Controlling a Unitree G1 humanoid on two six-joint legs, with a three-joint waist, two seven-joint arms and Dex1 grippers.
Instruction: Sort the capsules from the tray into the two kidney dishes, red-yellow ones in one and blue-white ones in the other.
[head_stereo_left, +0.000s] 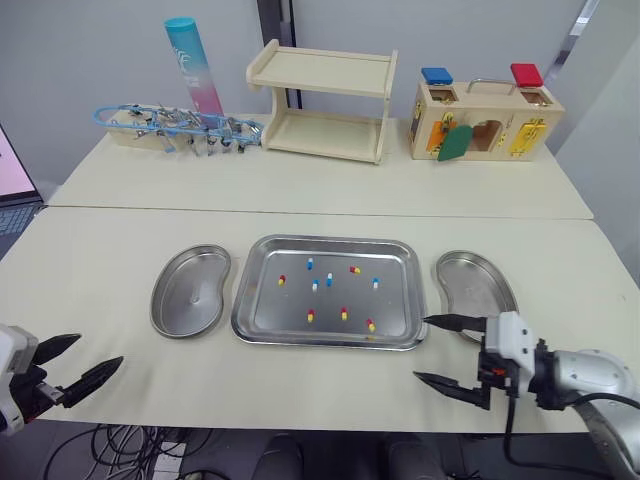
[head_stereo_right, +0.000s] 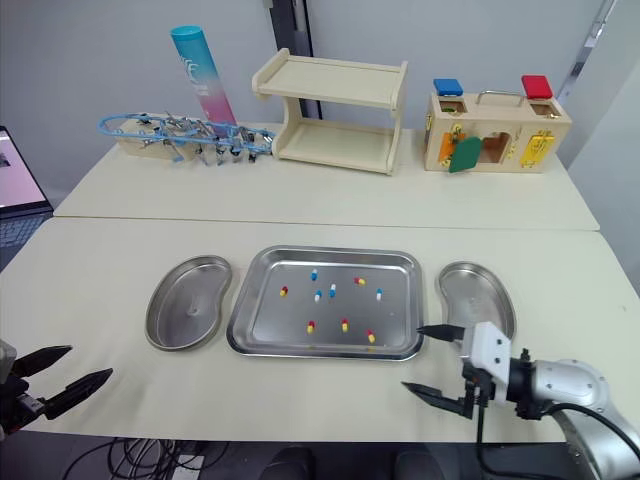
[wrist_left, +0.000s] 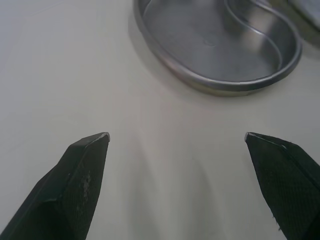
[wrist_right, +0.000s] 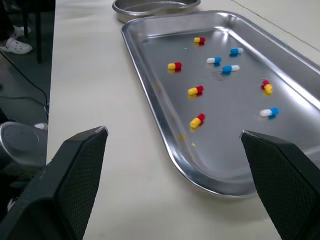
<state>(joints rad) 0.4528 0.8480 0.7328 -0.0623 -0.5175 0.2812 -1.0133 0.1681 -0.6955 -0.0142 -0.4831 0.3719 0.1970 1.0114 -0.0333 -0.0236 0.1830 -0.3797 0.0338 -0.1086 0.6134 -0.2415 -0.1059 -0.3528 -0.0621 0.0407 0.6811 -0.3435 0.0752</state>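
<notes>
Tray (head_stereo_left: 275, 312) corner lies just beyond wide-spread right tool (head_stereo_left: 420, 348).

right tool (head_stereo_left: 420, 348): pointed black fingers (wrist_right: 280, 175), white housing (head_stereo_left: 510, 342), silver-grey arm (head_stereo_left: 600, 380), black cable (head_stereo_left: 507, 425)

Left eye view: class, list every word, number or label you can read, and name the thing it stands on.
No text can be read in full.
Tube: pale lettering near its top, too blurred to read.
Tray, capsules, wooden box: no marks visible.
</notes>
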